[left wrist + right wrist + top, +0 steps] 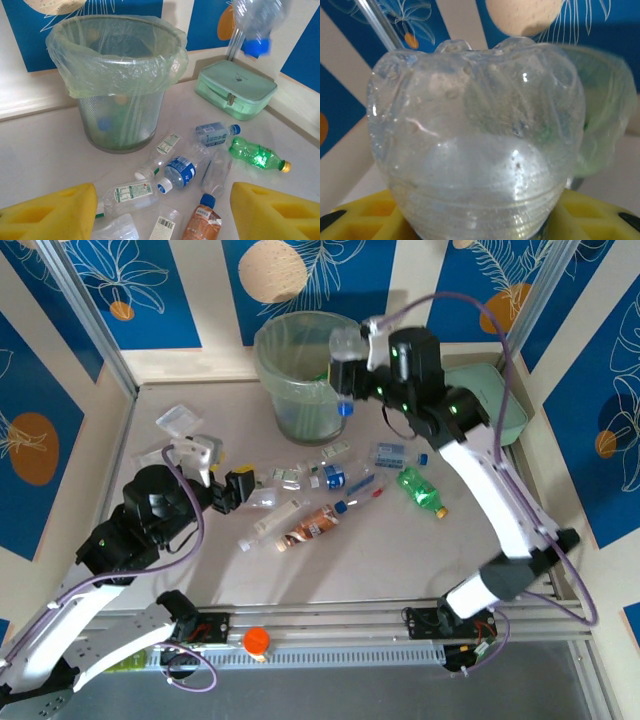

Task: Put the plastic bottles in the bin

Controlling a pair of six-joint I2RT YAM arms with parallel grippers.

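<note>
My right claw (352,370) is clamped on a clear blue-capped bottle (344,355), cap down, high by the right rim of the bin (275,345). Blue and green shapes show dimly inside. My left claw (235,490) gapes empty near the other bottles (180,170) on the desk (400,550).

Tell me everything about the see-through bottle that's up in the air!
The clear bottle is thin, see-through plastic with a bumpy bottom and a blue cap. It looks empty. It hangs upside down in the air, cap pointing down. The right end effector pinches it between yellow pads around its middle. From above it sits by the right edge of the rim of the bin.
</note>
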